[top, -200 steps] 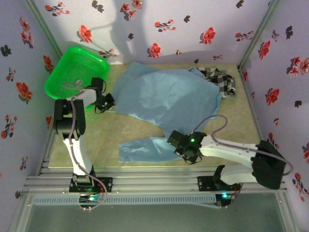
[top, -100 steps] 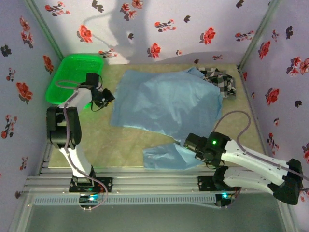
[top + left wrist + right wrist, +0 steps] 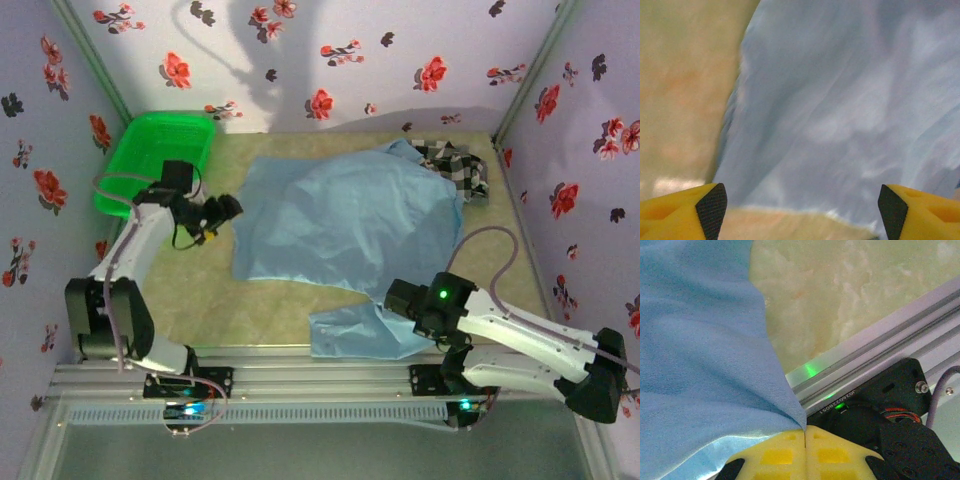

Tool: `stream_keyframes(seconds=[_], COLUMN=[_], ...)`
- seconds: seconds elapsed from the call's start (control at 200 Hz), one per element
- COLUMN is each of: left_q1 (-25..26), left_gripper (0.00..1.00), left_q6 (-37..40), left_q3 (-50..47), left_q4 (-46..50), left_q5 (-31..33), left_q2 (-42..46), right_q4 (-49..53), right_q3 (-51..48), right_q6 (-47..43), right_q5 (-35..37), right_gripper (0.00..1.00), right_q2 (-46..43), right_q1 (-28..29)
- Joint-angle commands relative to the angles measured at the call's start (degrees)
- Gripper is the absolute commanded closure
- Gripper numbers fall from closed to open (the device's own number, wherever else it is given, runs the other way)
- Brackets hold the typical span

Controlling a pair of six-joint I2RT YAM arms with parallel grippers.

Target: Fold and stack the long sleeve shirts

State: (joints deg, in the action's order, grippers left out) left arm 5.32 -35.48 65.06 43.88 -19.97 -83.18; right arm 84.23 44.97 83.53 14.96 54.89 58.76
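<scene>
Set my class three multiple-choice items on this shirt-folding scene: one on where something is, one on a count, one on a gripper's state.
1. Where on the table does the green basket stand?
A. far left corner
B. near right corner
C. centre

2. How many shirts lie on the table?
A. one
B. two
C. four

3. What is the right gripper doing?
A. shut on the light blue shirt
B. wide open over bare table
C. shut on the basket's rim

Answers:
1 A: the top view shows the basket at the far left, by the walls.
2 B: the light blue shirt lies spread in the middle, and the checked shirt lies bunched at the far right.
3 A: the right wrist view shows the jaws pressed together with blue cloth pinched between them.
</scene>
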Motion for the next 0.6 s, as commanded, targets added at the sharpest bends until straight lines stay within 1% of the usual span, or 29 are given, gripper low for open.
stream_keyframes(seconds=[0.0, 0.08, 0.13, 0.32, 0.47, 0.595], left_q1=[0.56, 0.73, 0.74, 0.78, 0.86, 0.92], left_gripper=[0.17, 0.2, 0.23, 0.36, 0.42, 0.44], left_q6=[4.9, 4.2, 3.12, 0.27, -0.2, -0.33], left_q3=[-7.7, -11.35, -12.79, -14.43, -15.17, -16.75], left_q4=[7.95, 5.86, 4.2, -0.43, -1.07, -2.64], left_q5=[1.69, 0.46, -0.45, -3.41, -3.07, -3.23], left_q2=[2.33, 2.27, 1.99, -1.47, -3.53, -5.91], right_q4=[-1.49, -2.59, -3.34, -4.85, -4.65, -4.6], right_q3=[-1.87, -2.26, -2.17, -1.96, -0.99, -0.02], right_q6=[0.05, -0.23, -0.56, -1.21, -1.35, -1.52], right_q5=[-0.06, 0.16, 0.25, -0.11, -0.01, 0.54], right_gripper=[0.92, 0.92, 0.92, 0.93, 0.93, 0.92], right_q2=[-0.27, 0.25, 0.47, 1.13, 1.17, 1.24], right_q1=[-0.37, -0.4, -0.4, -0.4, -0.36, -0.4])
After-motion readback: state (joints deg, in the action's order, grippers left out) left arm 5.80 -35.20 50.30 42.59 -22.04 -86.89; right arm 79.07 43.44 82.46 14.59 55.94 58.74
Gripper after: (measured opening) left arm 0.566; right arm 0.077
